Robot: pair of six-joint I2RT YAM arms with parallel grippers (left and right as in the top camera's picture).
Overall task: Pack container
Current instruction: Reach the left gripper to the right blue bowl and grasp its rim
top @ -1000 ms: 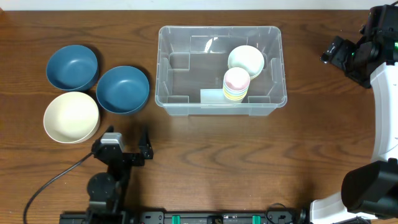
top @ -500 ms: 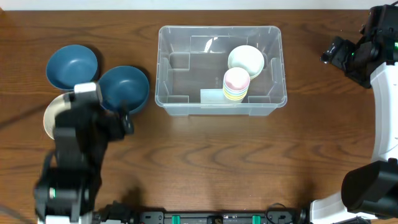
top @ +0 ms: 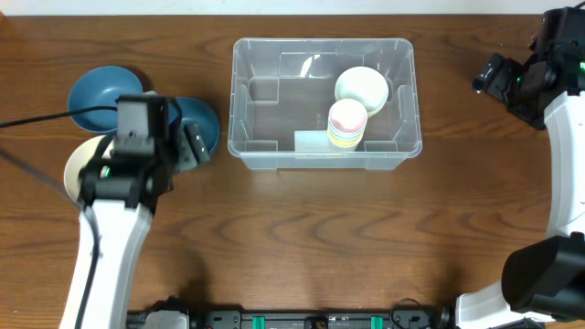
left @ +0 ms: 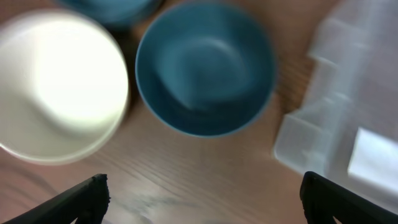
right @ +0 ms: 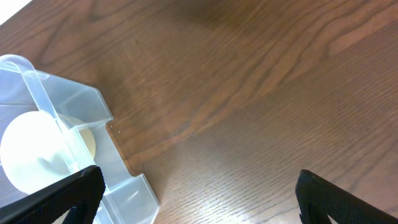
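My left tool [left: 205, 200] hangs wide and empty over one blue bowl [left: 205, 68]. A second blue bowl [top: 96, 91] and one cream bowl [left: 62, 87] sit just beside it on the counter [top: 302, 228]. The one container [top: 322, 42] stands mid-counter, holding one white bowl [top: 361, 89] and one stack of cups [top: 347, 123]. My right tool [right: 199, 202] is wide too, holding nothing, off to the container's right.

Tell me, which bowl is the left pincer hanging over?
The blue bowl next to the container. The open left pincer hangs right above it; the cream bowl and the other blue bowl sit off to its side.
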